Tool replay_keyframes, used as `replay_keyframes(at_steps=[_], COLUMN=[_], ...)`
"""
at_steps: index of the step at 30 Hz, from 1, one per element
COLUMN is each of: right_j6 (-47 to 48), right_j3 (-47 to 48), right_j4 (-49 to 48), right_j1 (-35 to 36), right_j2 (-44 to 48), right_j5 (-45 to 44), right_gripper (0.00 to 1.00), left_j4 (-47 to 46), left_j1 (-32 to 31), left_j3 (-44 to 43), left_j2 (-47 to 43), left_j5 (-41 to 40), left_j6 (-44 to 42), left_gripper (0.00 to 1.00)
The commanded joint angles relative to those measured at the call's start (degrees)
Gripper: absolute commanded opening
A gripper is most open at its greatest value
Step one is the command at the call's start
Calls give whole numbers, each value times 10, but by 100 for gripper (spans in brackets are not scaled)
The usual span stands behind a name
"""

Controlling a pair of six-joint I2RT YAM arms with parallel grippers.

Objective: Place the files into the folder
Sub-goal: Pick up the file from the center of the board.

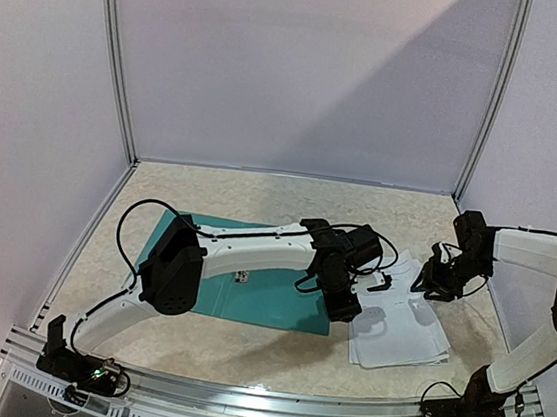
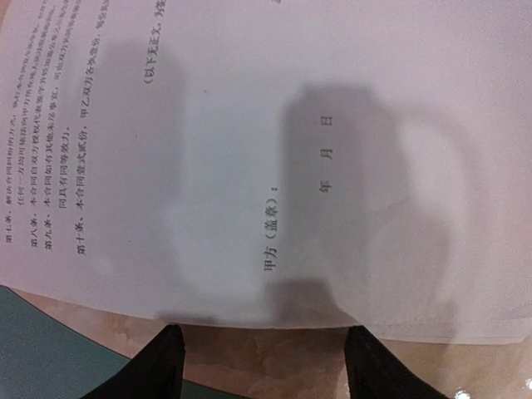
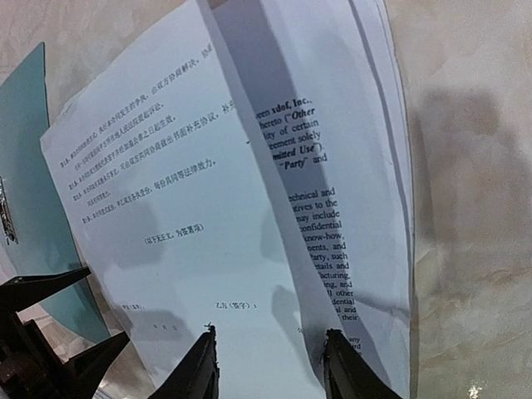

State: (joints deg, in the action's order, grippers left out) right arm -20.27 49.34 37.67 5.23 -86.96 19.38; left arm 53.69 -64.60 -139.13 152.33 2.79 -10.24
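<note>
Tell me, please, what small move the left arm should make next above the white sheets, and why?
Probably the left pincer should ease forward and close on the near edge of the files. Its jaws stand open just short of that edge, nothing is held, and the open folder lies right beside the stack.

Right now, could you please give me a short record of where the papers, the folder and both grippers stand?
files: loose white stack lying on the table, right of the folder
top sheet: skewed off the sheets beneath
folder: teal, lying flat, partly under the left arm, silver clip showing
left gripper: open, at the stack's left edge
right gripper: fingers apart, over the stack's far right corner
</note>
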Motion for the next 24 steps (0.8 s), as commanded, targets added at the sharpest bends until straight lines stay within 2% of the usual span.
replay_keyframes(at_steps=[1,9,11,15,16,20,24], right_j6=[-3,10,16,24,25,36,51], right_j3=[-6,12,14,21,24,54,101], right_j4=[-8,11,7,11,16,59,119], right_j1=[3,2,2,3,3,3,4], right_j2=[-13,-74,-82,-81,-78,-61,-28], right_j5=[-3,-92,-87,-74,-73,-84,-59], right_gripper=[44,41,31,3,1,0,0], left_j4=[5,7,7,8,12,52,89], left_j1=[-6,-5,-5,-4,-4,-4,8], left_j3=[-9,-9,-8,-10,-15,-50,-70], left_j2=[22,20,20,20,21,19,-32], left_j5=[0,0,2,5,13,44,84], left_j6=[-2,-3,-4,-6,-7,-25,-48], left_gripper=[67,67,67,67,67,68,76])
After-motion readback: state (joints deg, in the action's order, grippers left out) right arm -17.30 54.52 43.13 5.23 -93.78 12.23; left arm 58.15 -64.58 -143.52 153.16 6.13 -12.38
